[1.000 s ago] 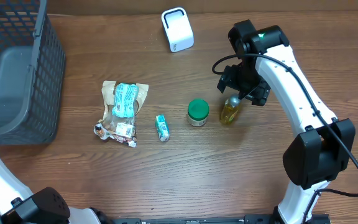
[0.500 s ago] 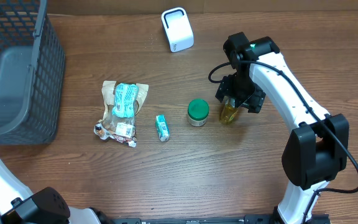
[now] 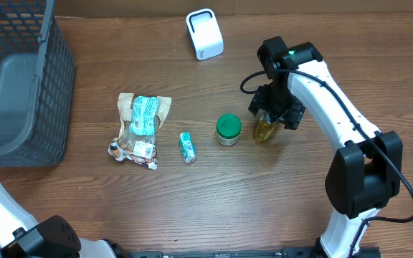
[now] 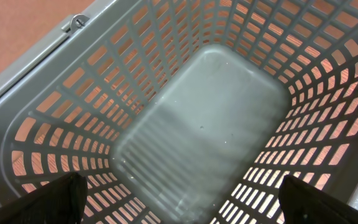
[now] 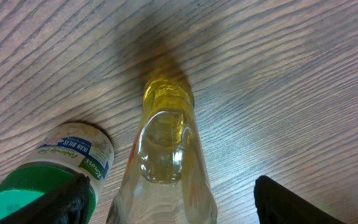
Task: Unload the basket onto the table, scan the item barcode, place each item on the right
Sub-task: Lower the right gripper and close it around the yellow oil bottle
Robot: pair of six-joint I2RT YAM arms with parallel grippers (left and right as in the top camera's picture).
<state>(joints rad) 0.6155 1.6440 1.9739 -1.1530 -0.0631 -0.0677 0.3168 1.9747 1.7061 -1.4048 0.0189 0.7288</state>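
Right gripper (image 3: 273,115), fingers spread and not touching, straddles the upright bottle of yellow liquid (image 5: 166,143) just beside a green-lidded jar (image 3: 228,129); a centred, square squeeze should spare the jar before the white scanner (image 3: 204,34).

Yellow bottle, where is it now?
The yellow bottle sits right of centre in the overhead view, beside the green-lidded jar, under the right gripper.

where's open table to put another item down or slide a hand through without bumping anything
Widest bare wood: the near strip of the table, in front of the snack bag, green packet, green-lidded jar and bottle. Also free: the far stretch between basket and white scanner. Crowded: jar and bottle stand close, with the right gripper open around the bottle.
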